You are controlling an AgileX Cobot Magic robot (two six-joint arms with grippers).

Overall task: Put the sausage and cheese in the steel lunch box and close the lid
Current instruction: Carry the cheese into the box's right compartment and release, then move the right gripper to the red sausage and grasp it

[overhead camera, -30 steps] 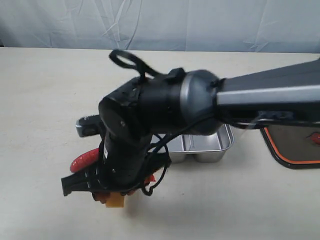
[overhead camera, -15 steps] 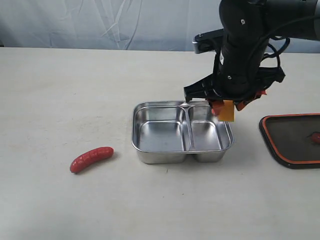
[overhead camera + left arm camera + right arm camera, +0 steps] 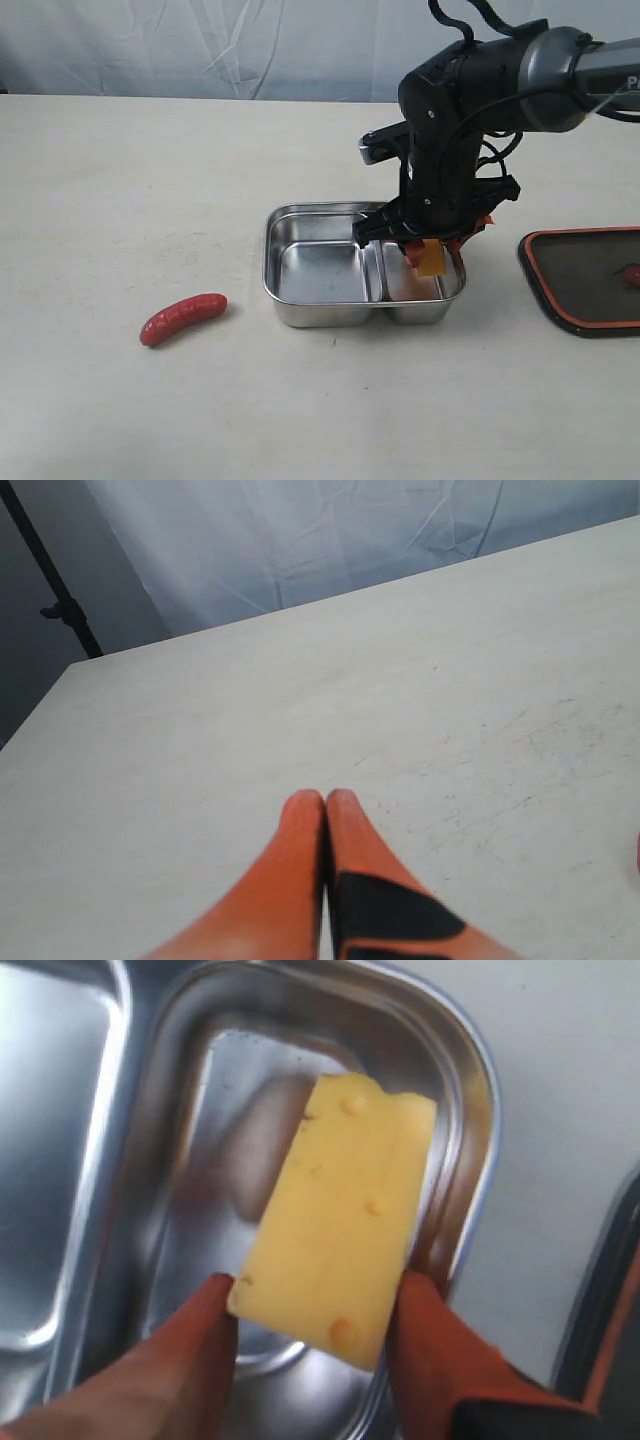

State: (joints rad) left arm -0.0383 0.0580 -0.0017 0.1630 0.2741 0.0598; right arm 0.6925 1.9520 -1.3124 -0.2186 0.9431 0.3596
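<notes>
The steel lunch box point(image 3: 272, 262) sits mid-table with both compartments showing. My right gripper point(image 3: 430, 252) hangs over its smaller right compartment, shut on the yellow cheese point(image 3: 432, 259). In the right wrist view the cheese point(image 3: 340, 1210) is pinched between the orange fingers of the gripper point(image 3: 315, 1295), low inside that compartment near the box's rim point(image 3: 472, 1095). The red sausage point(image 3: 183, 318) lies on the table left of the box. To the right of the box, the dark lid point(image 3: 590, 285) rests orange seal up. My left gripper point(image 3: 325, 800) is shut on nothing above bare table.
A pale curtain hangs behind the beige table point(image 3: 120, 200). The right arm's black body point(image 3: 470, 90) rises over the box's far right corner. The lid's edge point(image 3: 612, 1310) lies close beside the box.
The right arm has carried the cheese from the front left of the table across to the box and lowered it into the right compartment. The sausage and lid have not moved.
</notes>
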